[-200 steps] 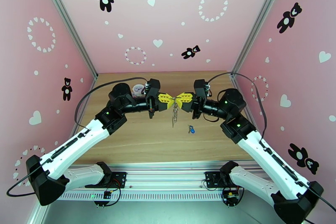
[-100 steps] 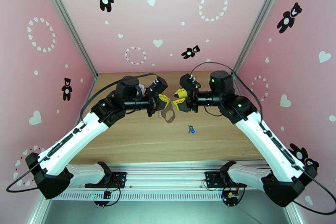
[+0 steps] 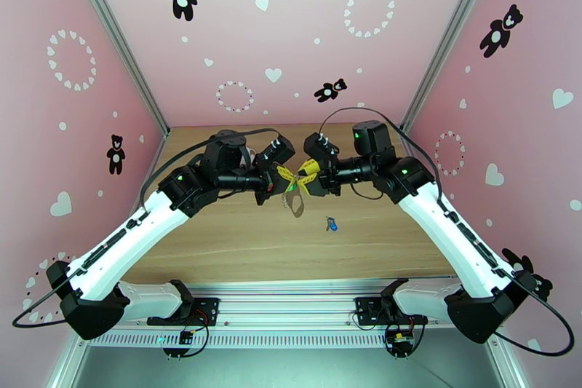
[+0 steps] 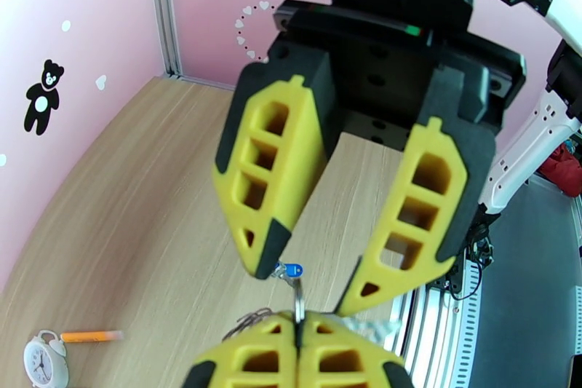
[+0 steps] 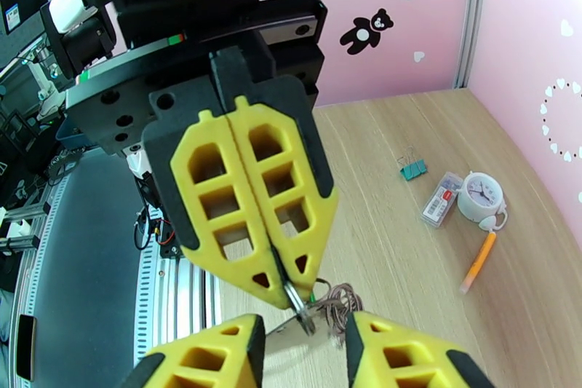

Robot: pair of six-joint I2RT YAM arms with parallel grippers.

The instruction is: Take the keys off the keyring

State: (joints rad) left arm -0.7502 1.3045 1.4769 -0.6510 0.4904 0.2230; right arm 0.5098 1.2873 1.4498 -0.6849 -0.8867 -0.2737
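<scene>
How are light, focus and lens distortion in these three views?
Top view: even light, soft shadows on the table, posts splayed by the lens. Left wrist view: right tool looms large, no glare. Right wrist view: left tool and clock both sharp.

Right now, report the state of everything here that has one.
left gripper: jaws shut on the keyring.
right gripper: jaws open, either side of the keyring, not gripping.
keyring: hanging above the table from the left gripper.
blue-tagged key: off the keyring, lying on the table.
binder clip: closed, lying flat.
</scene>
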